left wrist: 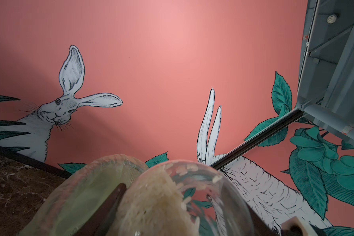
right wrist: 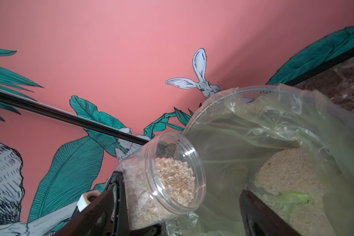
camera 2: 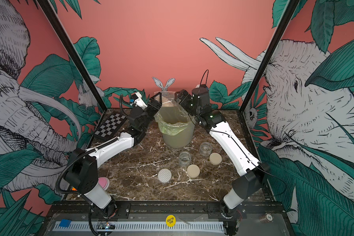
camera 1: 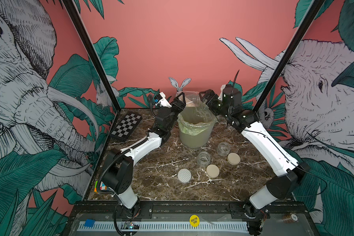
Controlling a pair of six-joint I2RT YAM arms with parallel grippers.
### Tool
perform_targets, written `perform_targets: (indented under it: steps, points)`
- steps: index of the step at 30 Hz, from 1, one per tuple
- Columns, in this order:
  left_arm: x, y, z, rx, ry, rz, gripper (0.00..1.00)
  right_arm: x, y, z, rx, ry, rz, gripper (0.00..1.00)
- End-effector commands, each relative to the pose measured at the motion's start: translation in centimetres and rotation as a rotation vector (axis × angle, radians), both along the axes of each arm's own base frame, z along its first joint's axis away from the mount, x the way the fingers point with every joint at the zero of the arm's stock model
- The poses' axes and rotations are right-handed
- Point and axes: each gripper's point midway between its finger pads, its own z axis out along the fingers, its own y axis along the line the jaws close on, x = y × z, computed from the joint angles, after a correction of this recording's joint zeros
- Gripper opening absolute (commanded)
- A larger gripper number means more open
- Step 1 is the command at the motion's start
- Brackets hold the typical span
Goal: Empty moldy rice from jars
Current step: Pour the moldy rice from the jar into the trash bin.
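My left gripper (camera 1: 180, 101) is shut on the taller clear jar (camera 1: 189, 98), which lies tilted above the bin (camera 1: 194, 122), mouth toward the right arm. Moldy rice (right wrist: 176, 175) fills its lower side, close to the rim. In the left wrist view its fingers (left wrist: 117, 194) flank the jar (left wrist: 172, 200). My right gripper (camera 1: 203, 96) is open at the jar's mouth; in its wrist view the jar (right wrist: 161, 183) sits between the spread fingers (right wrist: 253, 214), which do not clamp it. Two squat jars (camera 1: 203, 158) (camera 1: 223, 148) stand without lids on the table.
The bin's green bag holds a heap of rice (right wrist: 284, 173). Two beige lids (camera 1: 213, 171) (camera 1: 233, 158) and a white dotted lid (camera 1: 184, 175) lie in front of the jars. A chessboard (camera 1: 126, 126) sits at the back left, a colour cube (camera 1: 99, 187) by the left arm's base.
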Motion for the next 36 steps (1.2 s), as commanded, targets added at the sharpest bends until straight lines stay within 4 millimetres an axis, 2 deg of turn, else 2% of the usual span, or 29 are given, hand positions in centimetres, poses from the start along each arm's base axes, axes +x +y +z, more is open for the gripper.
perform_targets:
  steps: [1,2,3,6,12,17,22,30,32,33,36]
  points:
    - [-2.1,1.2,4.8,-0.031,-0.098,-0.015,0.31,0.1,-0.5,-1.4,-0.143,-0.017,0.033,0.95]
    - [-2.1,1.2,4.7,-0.016,-0.094,-0.014,0.31,0.5,-0.7,-1.6,-0.149,-0.030,0.023,0.95]
    - [-2.0,1.3,4.5,0.004,-0.088,-0.012,0.31,-0.1,-1.4,0.1,-0.135,-0.080,0.011,0.95]
    - [-1.8,1.4,4.3,0.048,-0.080,-0.013,0.31,0.2,-2.6,1.4,-0.099,-0.138,0.004,0.95]
    - [-1.7,0.9,4.4,0.113,-0.083,-0.043,0.31,0.3,-5.1,1.9,-0.015,-0.142,0.012,0.93]
    - [-1.4,0.5,4.1,0.175,-0.073,-0.061,0.30,-0.7,-7.0,2.0,0.004,-0.153,0.000,0.93]
    - [-1.3,0.0,4.5,0.228,-0.085,-0.082,0.30,-1.6,-9.3,1.4,0.015,-0.147,-0.040,0.94]
    - [-0.7,-0.5,4.7,0.319,-0.090,-0.110,0.30,-3.1,-11.5,-1.2,0.021,-0.103,-0.066,0.95]
    - [-0.7,-0.7,4.9,0.343,-0.096,-0.120,0.30,-3.4,-12.3,-1.1,0.023,-0.107,-0.082,0.95]
    - [-0.6,-0.8,4.9,0.362,-0.094,-0.118,0.30,-3.5,-12.6,-2.4,0.017,-0.082,-0.088,0.95]
    - [-0.6,-0.8,4.7,0.413,-0.093,-0.117,0.29,-3.9,-13.2,-3.0,0.025,-0.073,-0.094,0.95]
